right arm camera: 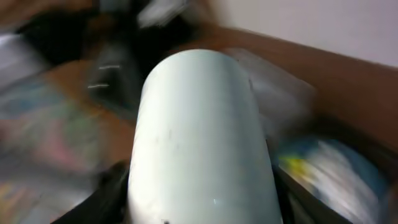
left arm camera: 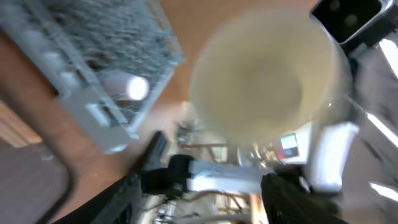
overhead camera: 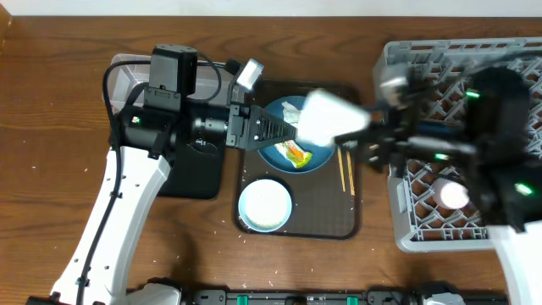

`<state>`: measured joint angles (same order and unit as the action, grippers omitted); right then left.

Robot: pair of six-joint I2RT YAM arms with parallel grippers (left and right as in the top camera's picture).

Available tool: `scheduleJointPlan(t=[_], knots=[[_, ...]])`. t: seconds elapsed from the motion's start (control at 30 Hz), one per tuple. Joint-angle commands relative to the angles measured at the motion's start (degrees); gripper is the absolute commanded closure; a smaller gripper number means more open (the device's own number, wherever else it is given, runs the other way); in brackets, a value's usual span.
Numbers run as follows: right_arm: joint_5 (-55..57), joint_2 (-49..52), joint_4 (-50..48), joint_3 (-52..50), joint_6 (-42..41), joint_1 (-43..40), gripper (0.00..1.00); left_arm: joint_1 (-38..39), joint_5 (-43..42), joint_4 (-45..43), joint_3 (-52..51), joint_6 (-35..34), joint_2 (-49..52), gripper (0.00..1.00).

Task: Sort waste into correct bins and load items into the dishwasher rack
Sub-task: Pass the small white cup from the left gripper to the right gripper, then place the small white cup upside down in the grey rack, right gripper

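One white cup (right arm camera: 199, 137) sits pinched between the right fingers (right arm camera: 107, 196); the left fingers (left arm camera: 121, 200) stand spread apart

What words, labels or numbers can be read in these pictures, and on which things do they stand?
None can be read.
Any print on the snack wrapper, lying on the blue plate, is too small and blurred to read.
The white cup shows no text.
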<state>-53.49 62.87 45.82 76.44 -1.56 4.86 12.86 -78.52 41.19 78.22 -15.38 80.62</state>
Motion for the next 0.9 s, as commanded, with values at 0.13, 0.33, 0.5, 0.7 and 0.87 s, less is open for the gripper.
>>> scheduleJointPlan(t=[0.13, 0.33, 0.5, 0.7, 0.87], knots=[[43.56, -6.82, 16.68, 0.59, -10.56, -22.36, 0.48, -0.09, 17.81, 5.88, 0.02, 0.17, -0.15, 0.32], [53.22, 0.50, 21.16, 0.50, -21.03, -36.98, 0.47, -0.09, 18.03, 6.36, 0.02, 0.35, -0.15, 0.32], [52.78, 11.13, 23.04, 0.52, -22.01, -44.24, 0.54, -0.09, 17.99, 7.37, 0.02, 0.37, -0.15, 0.32], [48.22, 22.64, 26.27, 0.50, -20.55, -47.01, 0.56, -0.09, 18.03, 7.41, 0.02, 0.39, -0.15, 0.32], [46.40, 28.26, 22.05, 0.52, -20.02, -46.95, 0.44, -0.09, 18.05, 7.43, 0.02, 0.76, -0.15, 0.32]])
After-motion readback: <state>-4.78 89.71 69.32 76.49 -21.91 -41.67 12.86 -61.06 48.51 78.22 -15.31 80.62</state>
